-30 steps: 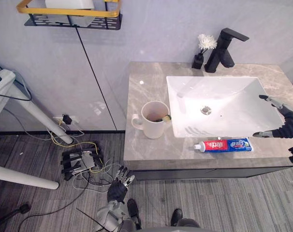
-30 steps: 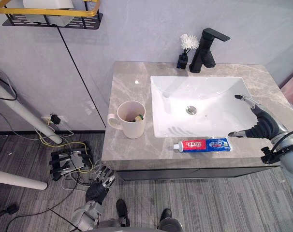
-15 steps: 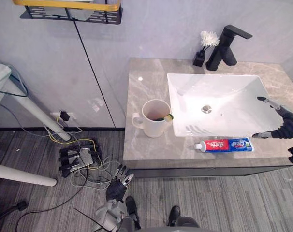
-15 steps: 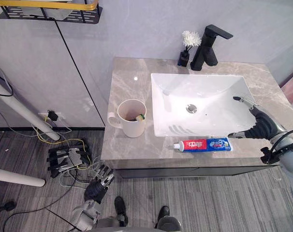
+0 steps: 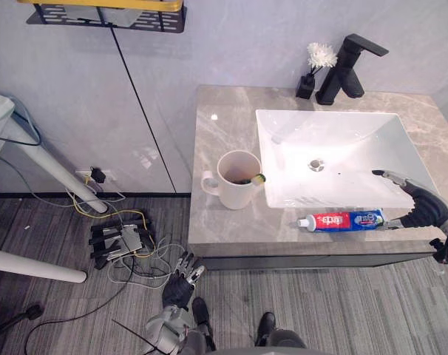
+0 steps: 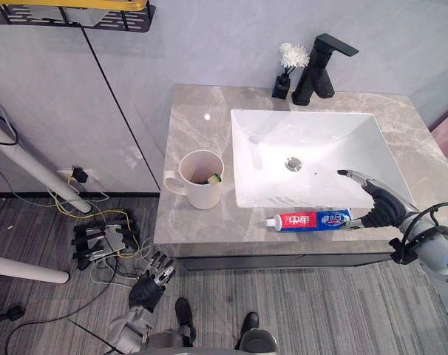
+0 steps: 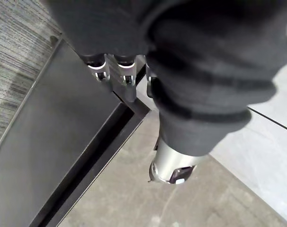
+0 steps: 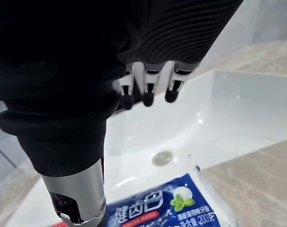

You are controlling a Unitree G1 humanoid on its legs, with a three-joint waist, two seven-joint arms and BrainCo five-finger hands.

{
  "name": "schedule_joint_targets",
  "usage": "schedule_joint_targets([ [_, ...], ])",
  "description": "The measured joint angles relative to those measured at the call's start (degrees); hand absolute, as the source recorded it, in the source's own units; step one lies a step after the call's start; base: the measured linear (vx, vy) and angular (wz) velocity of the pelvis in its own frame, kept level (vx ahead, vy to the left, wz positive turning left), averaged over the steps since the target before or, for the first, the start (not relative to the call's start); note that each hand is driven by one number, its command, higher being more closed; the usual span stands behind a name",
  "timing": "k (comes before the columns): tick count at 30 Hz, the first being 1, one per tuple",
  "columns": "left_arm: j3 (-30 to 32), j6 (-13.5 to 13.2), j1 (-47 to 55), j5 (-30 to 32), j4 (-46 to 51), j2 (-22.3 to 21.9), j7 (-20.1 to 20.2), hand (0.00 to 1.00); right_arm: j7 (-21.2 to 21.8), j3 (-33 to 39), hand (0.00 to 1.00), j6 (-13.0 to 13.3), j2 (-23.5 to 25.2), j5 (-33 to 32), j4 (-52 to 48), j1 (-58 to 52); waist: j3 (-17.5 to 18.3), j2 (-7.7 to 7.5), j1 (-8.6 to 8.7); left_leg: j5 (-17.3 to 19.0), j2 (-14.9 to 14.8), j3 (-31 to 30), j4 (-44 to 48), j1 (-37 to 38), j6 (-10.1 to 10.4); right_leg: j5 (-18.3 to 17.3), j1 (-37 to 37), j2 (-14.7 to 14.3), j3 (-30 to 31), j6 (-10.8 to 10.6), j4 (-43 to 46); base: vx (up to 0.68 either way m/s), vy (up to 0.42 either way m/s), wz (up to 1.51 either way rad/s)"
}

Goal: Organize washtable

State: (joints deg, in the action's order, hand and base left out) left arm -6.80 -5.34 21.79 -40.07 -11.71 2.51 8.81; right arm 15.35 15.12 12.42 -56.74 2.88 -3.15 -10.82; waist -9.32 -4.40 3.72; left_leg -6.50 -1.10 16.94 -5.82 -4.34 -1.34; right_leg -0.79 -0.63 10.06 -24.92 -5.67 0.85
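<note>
A red, white and blue toothpaste tube (image 5: 341, 220) lies on the stone counter (image 5: 224, 126) along the front rim of the white sink (image 5: 335, 151). My right hand (image 6: 379, 203) hovers open at the tube's flat blue end (image 8: 157, 203), fingers spread over the sink edge, thumb beside the tube. A cream mug (image 5: 236, 180) with a toothbrush head inside stands left of the sink. My left hand (image 5: 181, 277) hangs low by the cabinet front, fingers relaxed.
A black faucet (image 5: 348, 66) and a small black vase with a white flower (image 5: 313, 66) stand behind the sink. A black and yellow wall shelf (image 5: 106, 13) hangs at upper left. A router and tangled cables (image 5: 120, 244) lie on the floor, beside white table legs (image 5: 32, 170).
My right hand has come down to the tube's blue end. The view has shifted slightly. The left hand and the tube stay put.
</note>
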Motion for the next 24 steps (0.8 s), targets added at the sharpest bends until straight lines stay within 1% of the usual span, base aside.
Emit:
schedule_joint_targets([
  [9, -0.08, -0.01, 0.0, -0.36, 0.0, 0.08, 0.0, 0.0, 0.0, -0.45, 0.0, 0.0, -0.24, 0.0, 0.08, 0.0, -0.17, -0.27, -0.08, -0.05, 0.0, 0.09, 0.0, -0.05, -0.08, 0.13, 0.07, 0.0, 0.02, -0.22, -0.01, 0.0, 0.0, 0.0],
  [14, -0.08, -0.06, -0.08, -0.36, 0.09, 0.14, -0.05, 0.0, -0.02, -0.54, 0.0, 0.0, -0.61, -0.01, 0.08, -0.01, -1.14, -0.71, -0.1, 0.03, -0.04, 0.1, 0.0, -0.33, 0.05, -0.04, 0.35, -0.01, 0.05, 0.07, 0.0, 0.0, 0.0, 0.0],
  [16, -0.08, -0.06, -0.16, -0.37, 0.24, 0.16, -0.07, 0.0, -0.03, -0.61, 0.0, 0.0, -0.65, -0.02, 0.08, 0.0, -1.31, -0.8, -0.12, -0.01, -0.05, 0.09, 0.01, -1.08, -0.01, -0.01, 1.08, -0.03, 0.06, 0.06, 0.01, 0.0, 0.0, 0.0],
  [18, -0.08, -0.09, -0.31, -0.37, 0.56, 0.53, -0.13, 0.0, -0.06, -1.61, 0.0, -0.02, -0.71, -0.02, 0.08, 0.0, -1.99, -1.2, -0.18, -0.11, -0.05, 0.09, 0.04, -1.12, -0.15, 0.17, 1.1, -0.03, 0.02, -0.23, 0.01, 0.0, 0.0, 0.0],
  [24, 0.06, -0.18, -0.51, -0.37, 1.76, 1.09, -0.26, 0.0, -0.02, -2.6, 0.0, -0.04, -0.92, -0.02, 0.05, -0.35, -3.39, -1.85, -1.08, -0.12, -0.05, 0.07, 0.38, -2.19, -0.17, 0.19, 2.17, -0.05, -0.07, -0.23, 0.03, 0.03, -0.001, 0.01],
])
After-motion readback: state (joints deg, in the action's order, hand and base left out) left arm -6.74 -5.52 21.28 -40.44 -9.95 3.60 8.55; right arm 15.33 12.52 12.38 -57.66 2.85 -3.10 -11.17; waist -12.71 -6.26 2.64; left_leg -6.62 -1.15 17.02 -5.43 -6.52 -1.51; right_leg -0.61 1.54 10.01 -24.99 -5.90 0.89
